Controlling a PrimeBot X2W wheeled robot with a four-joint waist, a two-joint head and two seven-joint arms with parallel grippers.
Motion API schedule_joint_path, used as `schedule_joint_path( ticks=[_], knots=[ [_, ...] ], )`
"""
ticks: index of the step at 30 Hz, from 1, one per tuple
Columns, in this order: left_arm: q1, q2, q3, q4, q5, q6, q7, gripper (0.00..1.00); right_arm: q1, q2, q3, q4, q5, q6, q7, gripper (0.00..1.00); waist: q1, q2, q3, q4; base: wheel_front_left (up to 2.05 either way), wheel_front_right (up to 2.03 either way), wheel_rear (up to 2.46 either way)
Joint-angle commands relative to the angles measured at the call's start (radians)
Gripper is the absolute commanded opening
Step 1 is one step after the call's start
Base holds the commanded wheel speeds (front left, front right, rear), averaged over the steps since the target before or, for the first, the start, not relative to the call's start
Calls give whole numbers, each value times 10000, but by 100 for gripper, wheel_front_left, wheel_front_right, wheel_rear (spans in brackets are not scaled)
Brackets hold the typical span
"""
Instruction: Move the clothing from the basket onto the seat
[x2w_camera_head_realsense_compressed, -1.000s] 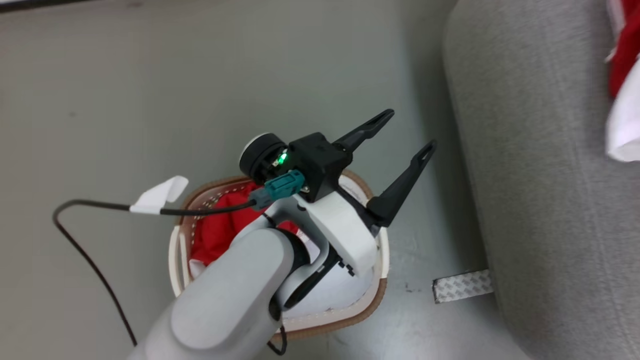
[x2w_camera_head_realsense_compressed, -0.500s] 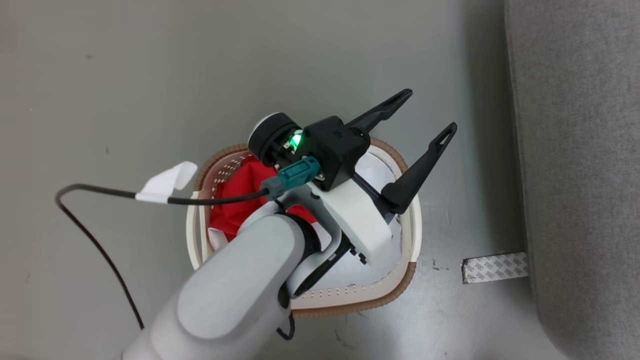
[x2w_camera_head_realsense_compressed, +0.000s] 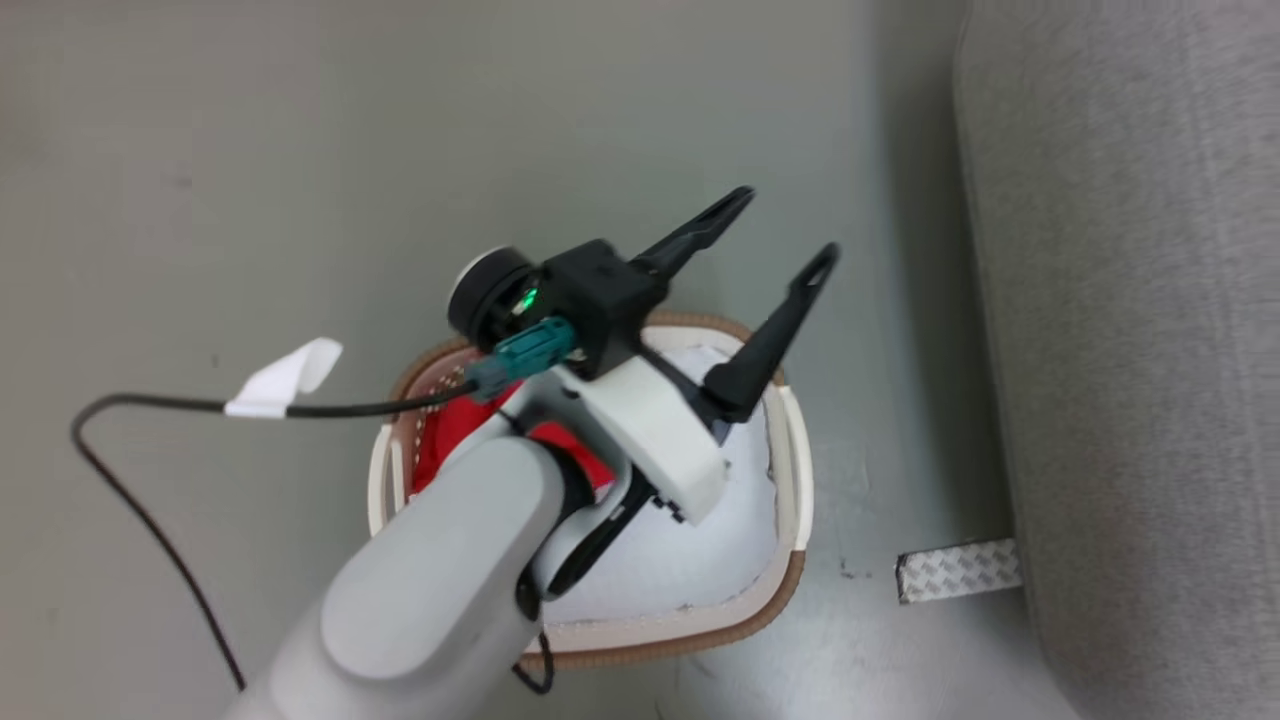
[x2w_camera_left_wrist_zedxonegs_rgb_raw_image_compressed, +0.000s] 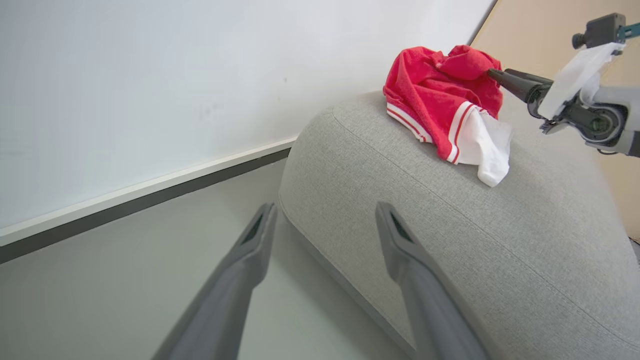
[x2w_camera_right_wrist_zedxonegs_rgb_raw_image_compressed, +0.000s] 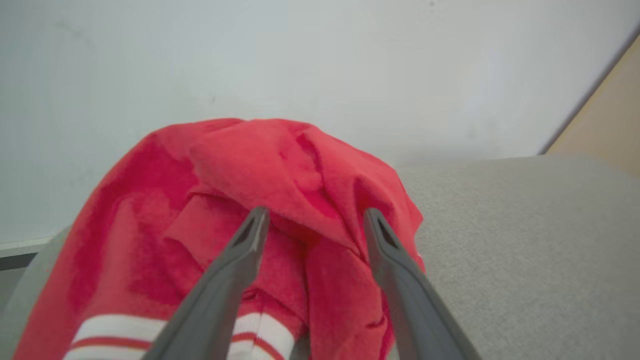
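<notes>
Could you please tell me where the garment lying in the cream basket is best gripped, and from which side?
Probably the red fabric at the left of the soft red and white garment, from straight above: the cream perforated plastic basket walls it in, and the white panel lies too smooth to pinch.

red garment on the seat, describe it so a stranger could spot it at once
Find the big grey seat by the white wall. On its rounded top lies a crumpled red garment with white stripes and a white panel. Unlike the red clothing in the basket, it rests on upholstery.
</notes>
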Motion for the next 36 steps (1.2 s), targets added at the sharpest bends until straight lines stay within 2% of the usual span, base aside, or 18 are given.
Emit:
schedule_joint_path(
  ticks=[1, 7, 10, 17, 27, 36],
  knots=[
    [374, 196, 111, 131, -154, 72, -200, 100, 599, 217, -302, -468, -398, -25, -2, 100, -1, 0, -762, -260, 0, 0, 0],
    [1212, 563, 457, 449, -481, 343, -604, 100, 2200, 774, -800, -2334, -1777, -25, -1, 100, -1, 0, -2080, -430, 0, 0, 0],
    [1513, 609, 549, 607, -567, 420, -806, 100, 2682, 1054, -857, -2942, -2056, -25, 0, 100, -1, 0, -2540, -385, 0, 0, 0],
    [2382, 649, 733, 1154, -766, 742, -1335, 100, 4315, 1827, -843, -4443, -2599, -25, 0, 100, -1, 0, -3888, 246, 0, 0, 0],
    [3684, 858, 931, 1948, -1022, 1124, -2169, 100, 6587, 3317, -1430, -5749, -3101, -25, -1, 100, -1, 0, -5286, 1126, 0, 0, 0],
    [4827, 1013, 1322, 2923, -977, 1485, -2909, 100, 8574, 4675, -1573, -6093, -3497, -25, -1, 100, -1, 0, -6171, 1344, 0, 0, 0]
  ],
)
